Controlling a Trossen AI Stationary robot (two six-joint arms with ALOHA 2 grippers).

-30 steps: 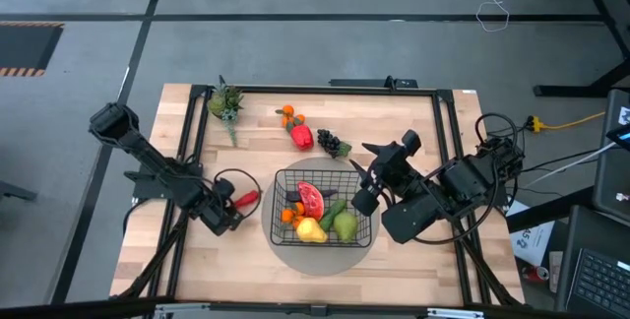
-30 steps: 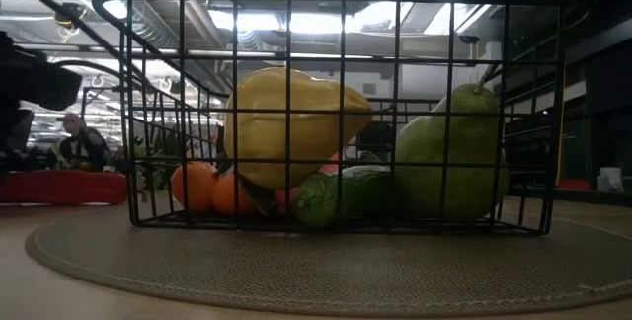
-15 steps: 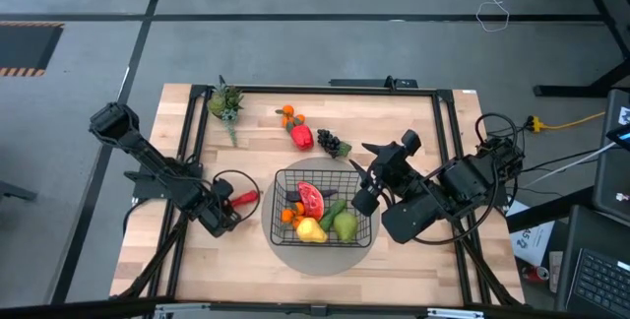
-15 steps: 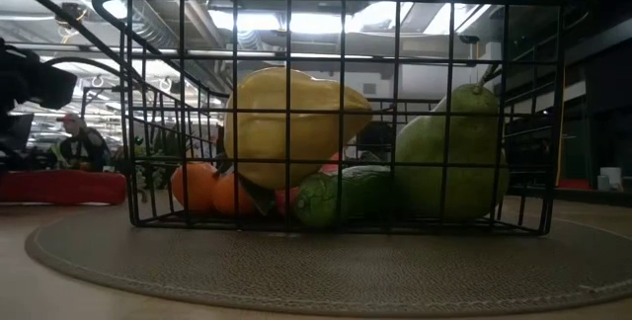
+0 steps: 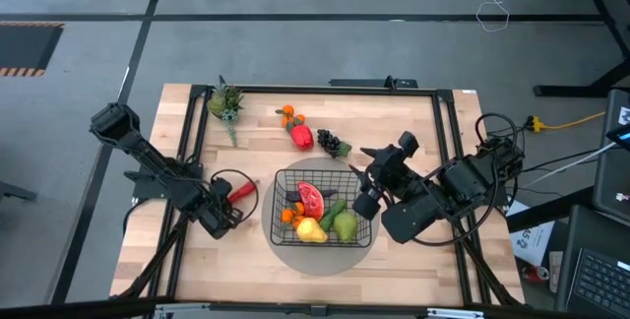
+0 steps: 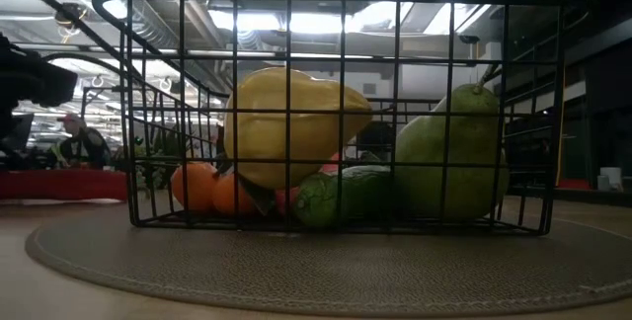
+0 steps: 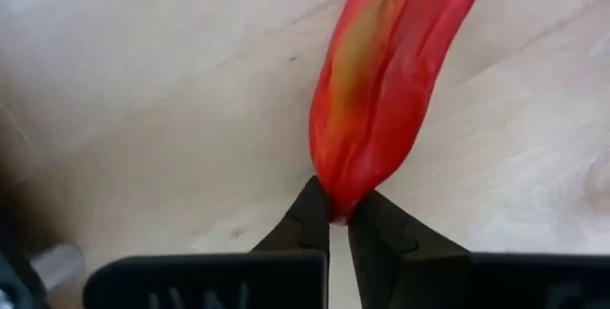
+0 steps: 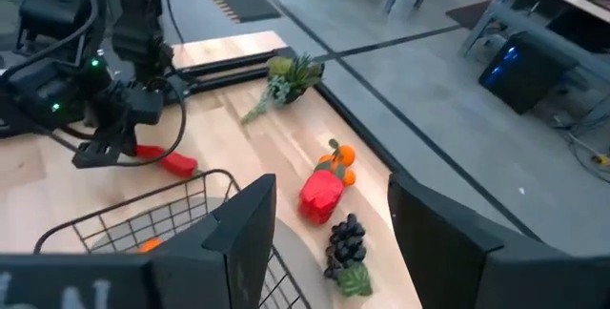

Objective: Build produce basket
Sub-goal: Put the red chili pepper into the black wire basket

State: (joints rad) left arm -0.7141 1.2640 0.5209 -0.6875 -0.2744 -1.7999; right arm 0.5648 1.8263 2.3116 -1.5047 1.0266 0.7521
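Observation:
A red chili (image 5: 243,190) lies on the wooden table left of the black wire basket (image 5: 279,186), and also shows in the left wrist view (image 7: 391,90). My left gripper (image 5: 230,202) points steeply down at the chili's near end and is shut on it. The basket stands on a grey round mat (image 5: 320,257) and holds a yellow fruit (image 6: 291,122), a green pear (image 6: 454,157), oranges (image 6: 207,190), a cucumber (image 6: 346,197) and a red slice (image 5: 310,199). My right gripper (image 5: 362,189) hovers open above the basket's right side, touching nothing. My left gripper pinches the chili's narrow tip (image 7: 339,204) between its two fingers, at their free ends. The fingers come from above, slanting, in line with the chili's length. The rest of the chili stretches away from the fingers over the wood.
Behind the basket lie a red pepper (image 5: 302,138), small oranges (image 5: 287,115) and dark grapes (image 5: 333,144). A leafy sprig (image 5: 226,102) sits at the far left corner. Bare wood shows in front of the mat and left of the left arm.
My left gripper has shut on the chili's tip while staying in place. The chili's free end has swung a little toward the far edge. My right arm has kept still.

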